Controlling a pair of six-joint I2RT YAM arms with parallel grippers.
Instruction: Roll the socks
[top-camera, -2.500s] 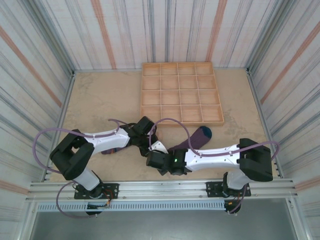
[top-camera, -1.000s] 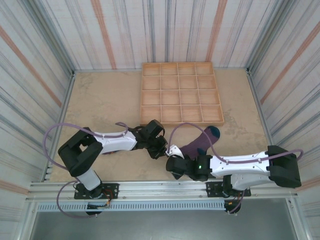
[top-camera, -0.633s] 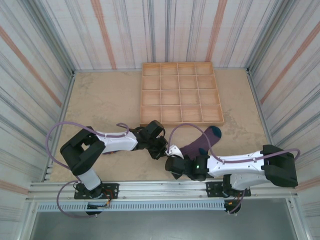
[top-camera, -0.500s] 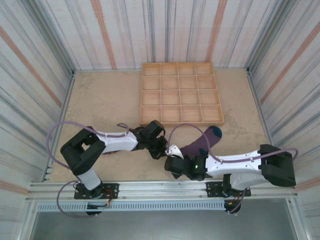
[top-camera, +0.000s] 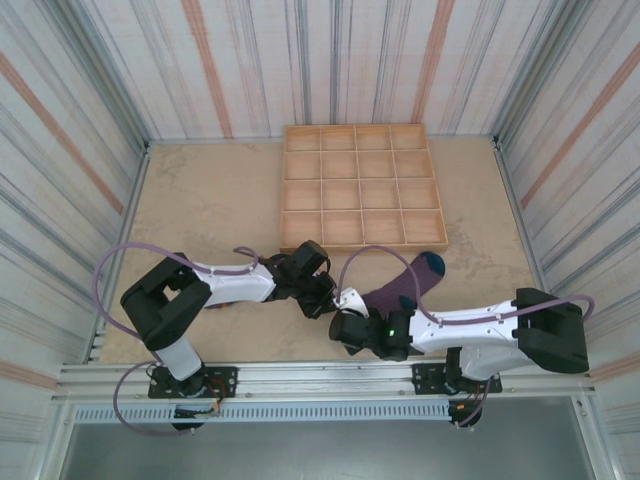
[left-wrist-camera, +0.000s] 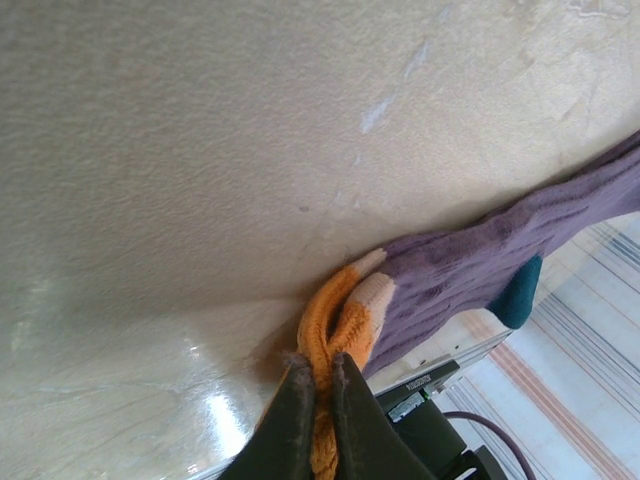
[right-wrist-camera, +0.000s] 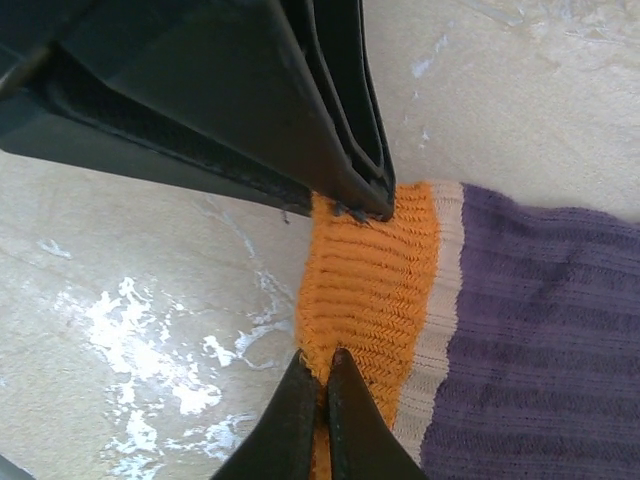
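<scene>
On the table (top-camera: 200, 200), just in front of the wooden tray's (top-camera: 362, 245) right corner, the socks (top-camera: 400, 285) lie stretched flat, with the teal toe toward the tray and the cuffs toward the arms. The right gripper (right-wrist-camera: 320, 365), spread a second ago, now pinches the orange cuff (right-wrist-camera: 365, 270). It sits just beside the left gripper (left-wrist-camera: 321, 365), which nips the same cuff. With both holding the edge, rolling can probably begin. From above, the wrists cover the cuffs, and I cannot tell whether either pinch catches both socks.
</scene>
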